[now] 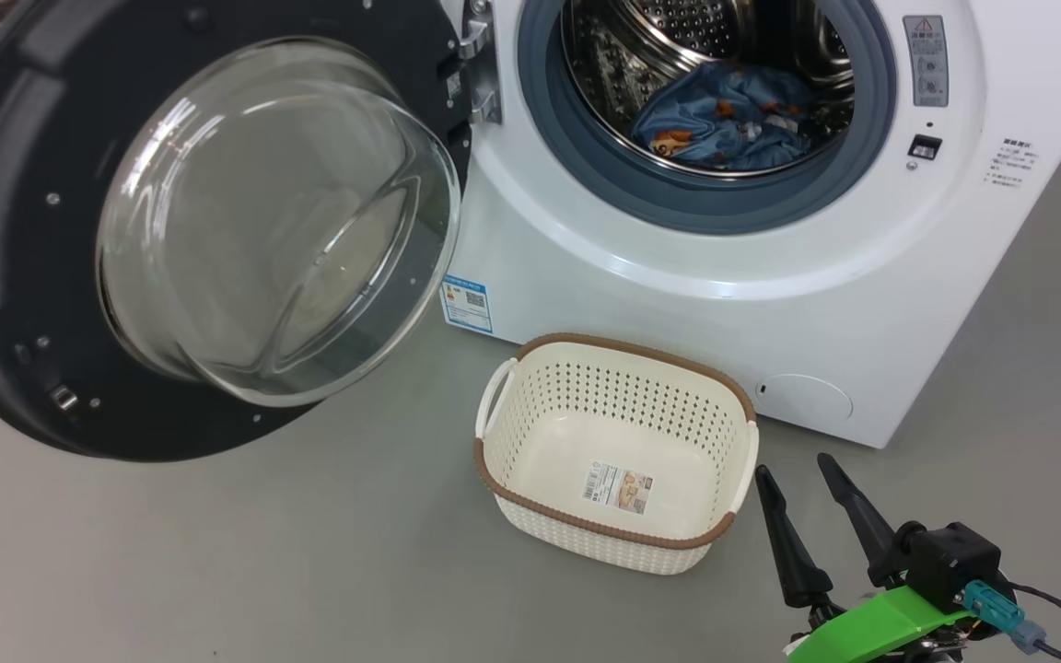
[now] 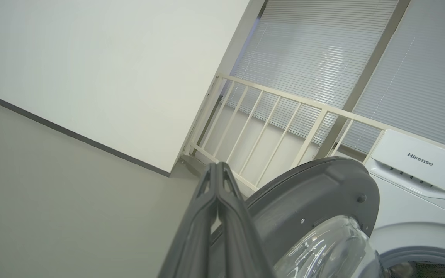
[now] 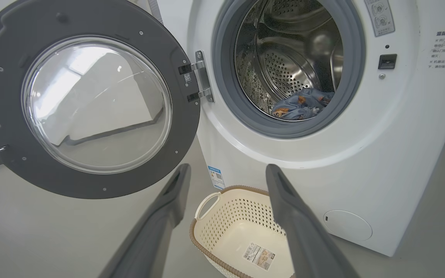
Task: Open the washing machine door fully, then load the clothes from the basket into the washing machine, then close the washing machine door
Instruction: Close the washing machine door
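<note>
Washing machine door (image 1: 273, 221), the round black ring with a clear glass bowl, stands swung out left of the drum (image 1: 705, 28); your clenched left gripper (image 2: 216, 166) sits near its rim, nearer than the released right gripper (image 1: 793, 468).

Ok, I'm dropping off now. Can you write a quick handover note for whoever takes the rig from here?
Left gripper: shut, empty, pointing past the washing machine door's rim.
Right gripper: open, empty, up in the air, back from the basket.
Clothes: inside the washing machine.
Basket: empty, on the floor before the machine.
Done: door wide open, clothes loaded.
Left: close the door.
</note>
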Controlling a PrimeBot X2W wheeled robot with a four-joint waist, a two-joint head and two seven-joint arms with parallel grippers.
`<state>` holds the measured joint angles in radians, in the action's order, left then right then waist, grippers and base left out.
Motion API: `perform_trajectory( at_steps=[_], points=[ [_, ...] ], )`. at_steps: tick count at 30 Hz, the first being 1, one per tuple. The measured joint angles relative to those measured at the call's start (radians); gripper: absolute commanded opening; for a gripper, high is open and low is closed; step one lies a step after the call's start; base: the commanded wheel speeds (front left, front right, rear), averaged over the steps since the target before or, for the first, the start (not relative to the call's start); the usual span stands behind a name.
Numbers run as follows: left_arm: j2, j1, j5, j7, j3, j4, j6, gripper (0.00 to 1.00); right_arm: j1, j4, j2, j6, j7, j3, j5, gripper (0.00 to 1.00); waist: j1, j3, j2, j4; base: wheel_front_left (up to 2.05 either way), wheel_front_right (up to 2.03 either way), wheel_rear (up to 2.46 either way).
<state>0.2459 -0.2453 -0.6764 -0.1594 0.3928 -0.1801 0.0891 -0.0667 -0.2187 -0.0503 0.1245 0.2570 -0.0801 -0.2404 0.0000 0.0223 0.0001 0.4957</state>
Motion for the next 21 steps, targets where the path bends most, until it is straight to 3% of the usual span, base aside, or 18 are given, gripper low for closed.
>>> perform_trajectory(
  at_steps=[4,13,21],
  points=[
    [0.043,-0.14,-0.146,0.085,0.051,-0.132,0.012,0.0,0.0,0.006,0.0,0.0,0.0,0.0,0.001,1.0,0.0,0.02,0.0,-0.015,0.0,0.0,0.0],
    [0.125,-0.316,-0.342,0.214,0.151,-0.37,0.014,0.0,-0.006,0.01,-0.001,0.0,0.0,0.0,0.032,1.0,0.0,0.063,0.0,-0.056,0.0,0.0,0.0],
    [0.183,-0.404,-0.476,0.309,0.229,-0.485,0.021,0.0,-0.03,0.012,-0.001,0.0,0.0,0.001,0.063,1.0,0.0,0.103,0.0,-0.092,0.0,0.0,0.0]
  ],
)
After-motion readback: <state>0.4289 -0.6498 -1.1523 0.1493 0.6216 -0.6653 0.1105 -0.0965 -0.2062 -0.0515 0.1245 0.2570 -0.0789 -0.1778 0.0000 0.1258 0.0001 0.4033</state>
